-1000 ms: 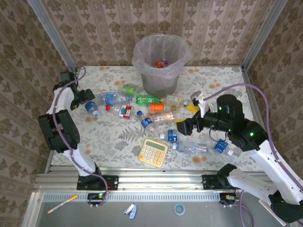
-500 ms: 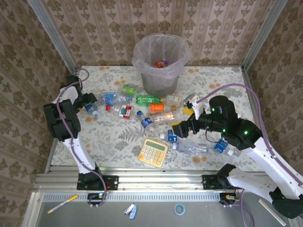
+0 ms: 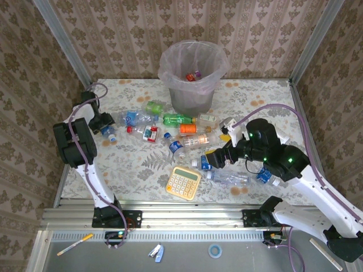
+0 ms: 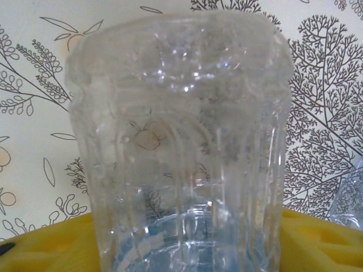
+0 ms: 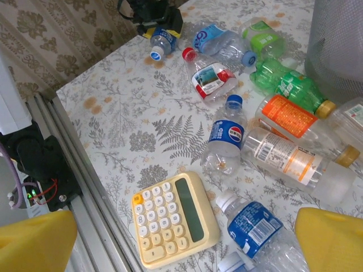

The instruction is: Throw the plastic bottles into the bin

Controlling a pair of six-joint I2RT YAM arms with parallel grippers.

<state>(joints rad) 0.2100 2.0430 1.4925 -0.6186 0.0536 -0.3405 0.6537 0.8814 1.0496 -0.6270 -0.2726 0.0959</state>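
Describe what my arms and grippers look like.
The left arm and right arm have white links and bulky black joint housings. A purplish cable loops along each. Small green lights glow on the right arm. Finger pads are yellow.

- The table (image 3: 129,165) is bare at its near left, between the left arm and the calculator (image 3: 183,182). A gripper could pass there.
- Bottles (image 3: 187,129) lie in a crowded band across the middle, several touching, with little room between them.
- The bin (image 3: 191,97) stands at the far edge. There is bare table on both sides of it, and its mouth is open above.
- The left gripper (image 3: 107,130) sits at the band's left end. A clear bottle (image 4: 181,158) fills the gap between its pads.
- The right gripper (image 3: 211,160) hangs spread wide over the near-right bottles, with the calculator just beside it.
- Walls (image 3: 34,85) close off the left, far and right sides.
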